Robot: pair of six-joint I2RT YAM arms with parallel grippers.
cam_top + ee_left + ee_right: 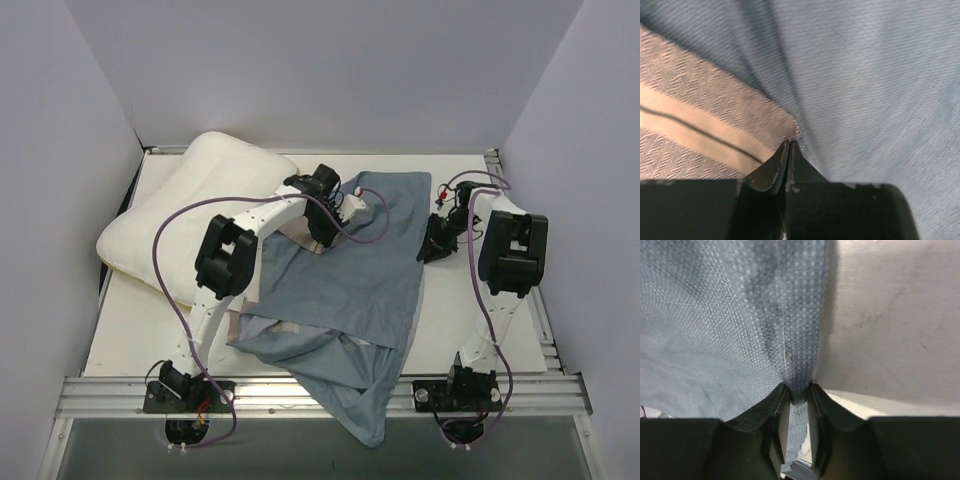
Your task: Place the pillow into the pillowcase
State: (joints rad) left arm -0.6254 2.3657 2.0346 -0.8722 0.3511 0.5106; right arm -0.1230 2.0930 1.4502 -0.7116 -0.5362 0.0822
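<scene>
The white pillow (190,215) lies at the back left of the table, apart from both grippers. The grey-blue pillowcase (350,285) is spread across the middle, and its near end hangs over the front edge. My left gripper (325,235) is at the case's far left part. In the left wrist view it (790,144) is shut, pinching the cloth where a tan plaid panel (700,125) meets the blue fabric (870,90). My right gripper (432,245) is at the case's right edge. In the right wrist view it (799,392) is closing on a fold of the blue cloth (715,330).
The white table top (480,330) shows to the right of the case and in the right wrist view (890,315). Grey walls close in the back and both sides. A metal rail (320,392) runs along the front edge by the arm bases.
</scene>
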